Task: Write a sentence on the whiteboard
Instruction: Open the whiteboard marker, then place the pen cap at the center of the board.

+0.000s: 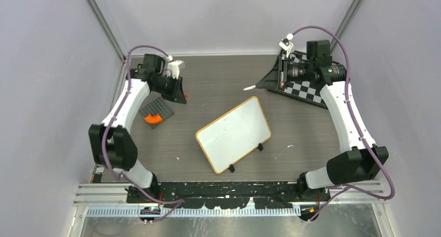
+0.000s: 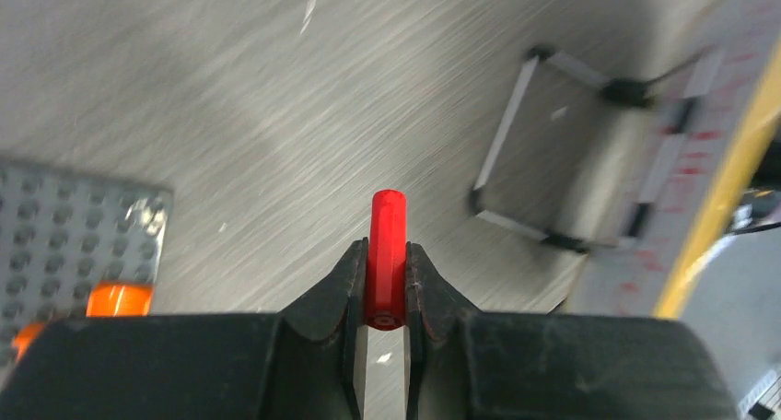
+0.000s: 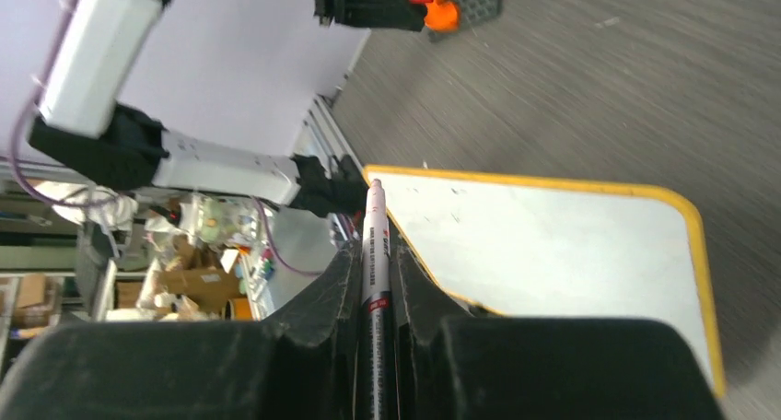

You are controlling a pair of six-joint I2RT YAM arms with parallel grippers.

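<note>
Wood-grain table (image 1: 218,81), whiteboard (image 1: 234,133), left tool (image 2: 387,254) pinching red cap (image 2: 388,222) perhaps, right tool (image 3: 376,254) pinching marker (image 3: 375,213)

A dark wood-grain tabletop (image 1: 218,76) carries a white, orange-rimmed whiteboard (image 1: 234,134) centrally. A grey studded plate (image 1: 156,110) lies left, a checkered board (image 1: 307,91) far right.

Left arm (image 1: 125,104): white moulded links, black joint housings, black base. Purple cable (image 1: 127,65) clipped along the links, arching free behind the gripper. White rectangular block (image 1: 176,68) mounted just behind the gripper.
Left gripper (image 2: 387,259): two matte black fingers tapering to blunt tips, set on a broad black body.
Right arm (image 1: 340,112): same white links, black housings, purple cable (image 1: 314,27).
Right gripper (image 3: 375,259): matching black fingers and body.
</note>
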